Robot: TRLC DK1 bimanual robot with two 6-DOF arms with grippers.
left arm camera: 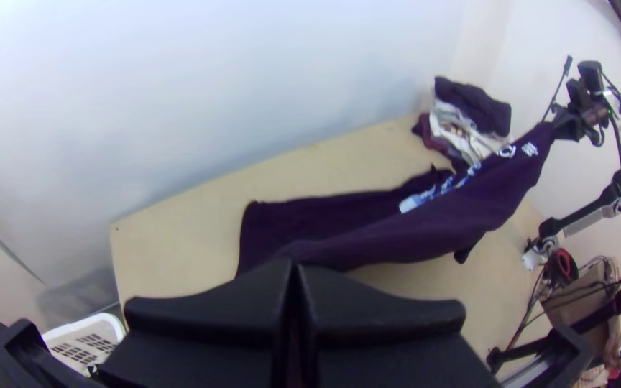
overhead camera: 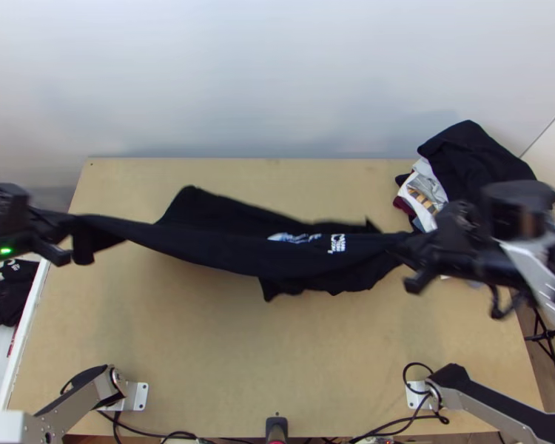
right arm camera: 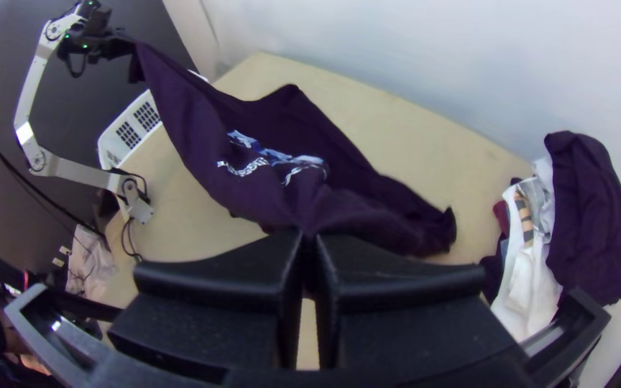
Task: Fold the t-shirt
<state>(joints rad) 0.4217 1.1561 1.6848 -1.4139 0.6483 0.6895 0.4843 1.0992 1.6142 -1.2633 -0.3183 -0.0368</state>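
Raised high over the right side of the wooden table (overhead camera: pixel 292 399), the right gripper (overhead camera: pixel 418 253) has its fingers closed on one end of the black t-shirt (overhead camera: pixel 226 249). The left gripper (overhead camera: pixel 64 226), up beyond the table's left edge, is closed just as tightly on the other end. Between the two, the shirt runs as a long taut band across the middle of the table — held in the air, sagging a little at its centre.

The looser part hangs down behind and beneath this band, spread out with some creases; how much of it touches the wood I cannot tell. One of its corners points towards the table's far edge, left of the middle. A white and blue print (overhead camera: pixel 337 243) shows on the band, nearer the right gripper.

At the table's far right corner is a heap of clothes (overhead camera: pixel 470 152) — a black garment over white, grey and dark red ones. A white basket (right arm camera: pixel 129 133) stands past the left edge. The arms' metal base plates (overhead camera: pixel 138 397) sit by the two near corners, with black cables (overhead camera: pixel 140 431) along the near edge and a pale wall (overhead camera: pixel 277 74) behind the far one.
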